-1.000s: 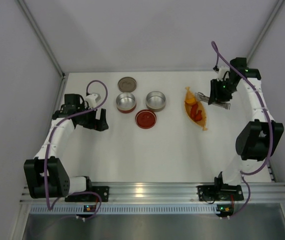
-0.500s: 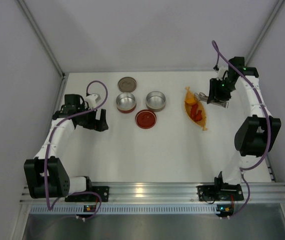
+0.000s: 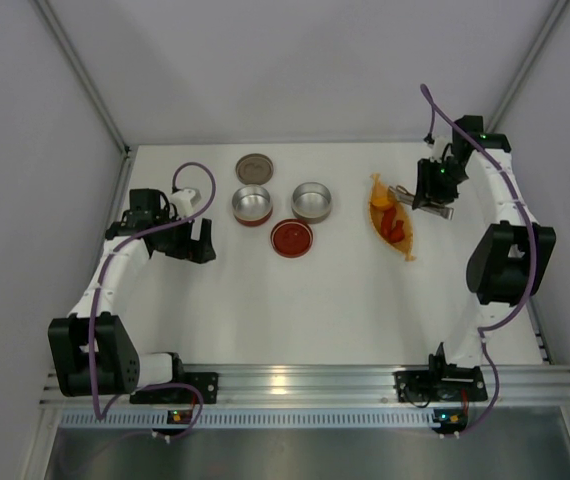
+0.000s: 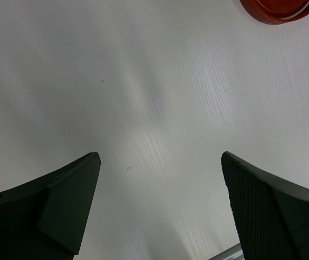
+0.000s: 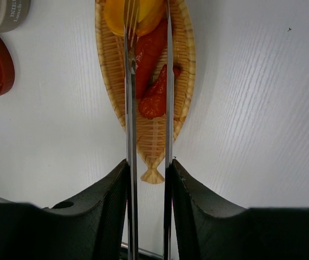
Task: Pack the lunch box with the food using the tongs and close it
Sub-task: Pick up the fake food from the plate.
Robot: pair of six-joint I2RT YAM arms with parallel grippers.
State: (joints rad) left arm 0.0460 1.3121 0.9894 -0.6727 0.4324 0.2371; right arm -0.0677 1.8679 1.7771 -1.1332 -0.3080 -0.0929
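White-tubed left arm and right arm share bulky black joints and looping purple cables.

I see the left tin and right tin side by side, far centre of the table. The far lid lies behind the left tin, and the near lid lies in front, between them. To the right, the dish holds the food. The tongs reach over its far end from the right gripper. The left gripper sits left of the tins.

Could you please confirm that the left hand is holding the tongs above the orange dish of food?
Not quite: the right hand holds the tongs above the orange dish of food, as the right wrist view shows.
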